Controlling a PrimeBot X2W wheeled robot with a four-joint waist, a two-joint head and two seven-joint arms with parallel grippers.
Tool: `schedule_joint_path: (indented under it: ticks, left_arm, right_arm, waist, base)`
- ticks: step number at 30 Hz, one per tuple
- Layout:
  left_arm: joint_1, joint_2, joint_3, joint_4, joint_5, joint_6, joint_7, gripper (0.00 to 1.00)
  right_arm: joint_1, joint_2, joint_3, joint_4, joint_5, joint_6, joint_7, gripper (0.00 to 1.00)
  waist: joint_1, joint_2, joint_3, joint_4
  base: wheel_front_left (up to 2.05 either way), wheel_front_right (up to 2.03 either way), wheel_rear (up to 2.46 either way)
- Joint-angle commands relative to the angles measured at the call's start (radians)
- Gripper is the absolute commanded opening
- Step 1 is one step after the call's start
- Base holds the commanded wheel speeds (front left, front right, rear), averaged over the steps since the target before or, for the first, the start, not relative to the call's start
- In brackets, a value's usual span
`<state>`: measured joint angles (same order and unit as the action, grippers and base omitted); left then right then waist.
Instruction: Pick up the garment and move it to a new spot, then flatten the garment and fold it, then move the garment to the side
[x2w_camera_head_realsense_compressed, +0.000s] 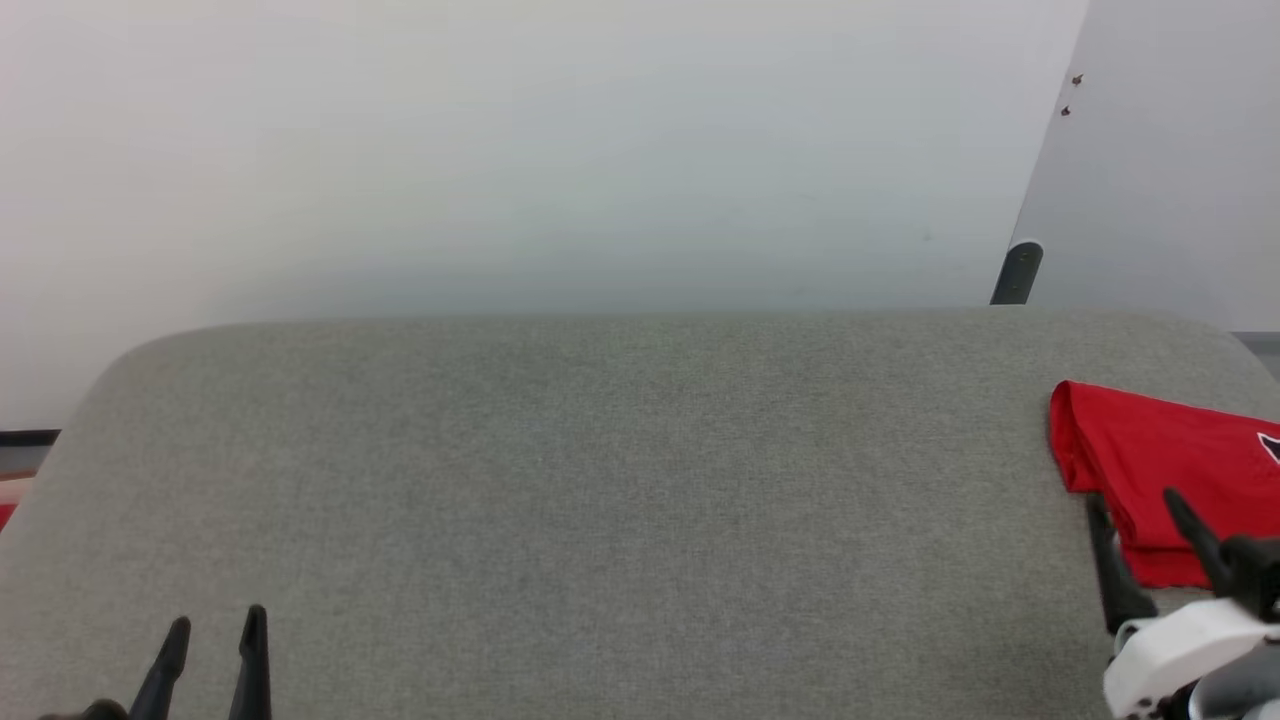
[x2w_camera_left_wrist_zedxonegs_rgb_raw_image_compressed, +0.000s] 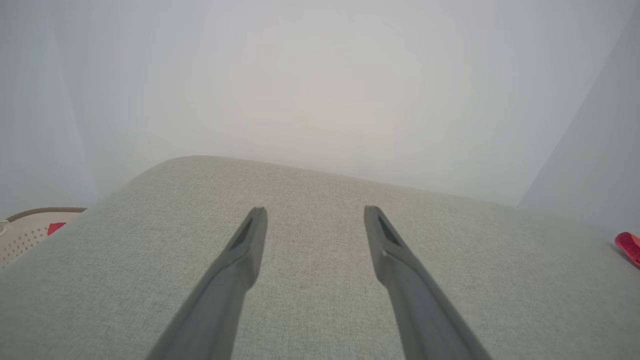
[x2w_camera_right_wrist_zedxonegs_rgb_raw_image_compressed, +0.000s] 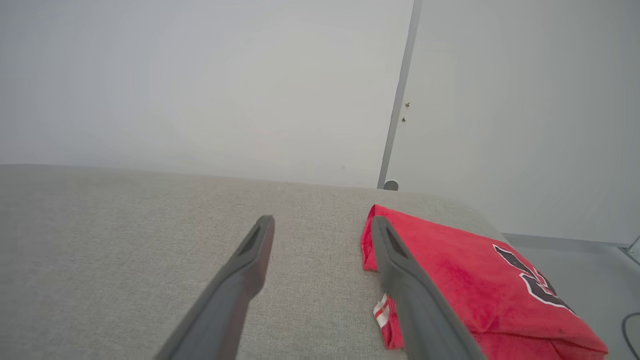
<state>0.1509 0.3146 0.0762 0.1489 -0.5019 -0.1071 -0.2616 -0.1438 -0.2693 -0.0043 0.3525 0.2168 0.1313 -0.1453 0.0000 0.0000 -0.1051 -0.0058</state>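
The red jersey shirt with black white-edged lettering (x2w_camera_head_realsense_compressed: 1170, 470) is laid folded at the right edge of the grey woven upholstered pad (x2w_camera_head_realsense_compressed: 600, 480), judged already set aside. The right gripper (x2w_camera_head_realsense_compressed: 1132, 500) is held at its left border, jaws spread, nothing grasped. The left gripper (x2w_camera_head_realsense_compressed: 217, 620) is kept released near the pad's front left corner. Striped trim (x2w_camera_right_wrist_zedxonegs_rgb_raw_image_compressed: 381, 310) is shown by the right wrist view, and a beige perforated basket (x2w_camera_left_wrist_zedxonegs_rgb_raw_image_compressed: 27, 235) by the left.
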Motion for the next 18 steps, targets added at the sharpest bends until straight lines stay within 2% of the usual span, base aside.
schedule_joint_path:
  ticks: [1, 10, 18]
  left_arm:
    - [0.011, 0.000, 0.005, 0.004, 0.008, -0.008, -0.004, 1.00]
    - [0.024, -0.010, 0.029, 0.027, 0.034, -0.015, -0.004, 1.00]
    - [0.026, -0.009, 0.029, 0.034, 0.048, -0.019, -0.004, 1.00]
  right_arm:
    - [0.020, 0.009, -0.005, -0.012, -0.004, -0.001, 0.001, 1.00]
    - [0.114, 0.063, -0.028, -0.109, -0.020, -0.001, 0.019, 1.00]
    - [0.141, 0.072, -0.034, -0.153, -0.022, -0.001, 0.037, 1.00]
  waist:
    - [0.0000, 0.0000, -0.001, -0.003]
    - [0.0000, 0.0000, -0.004, -0.023]
    - [0.0000, 0.0000, -0.001, -0.032]
  base:
    - [0.00, 0.00, 0.00]
    - [0.00, 0.00, 0.00]
    - [0.00, 0.00, 0.00]
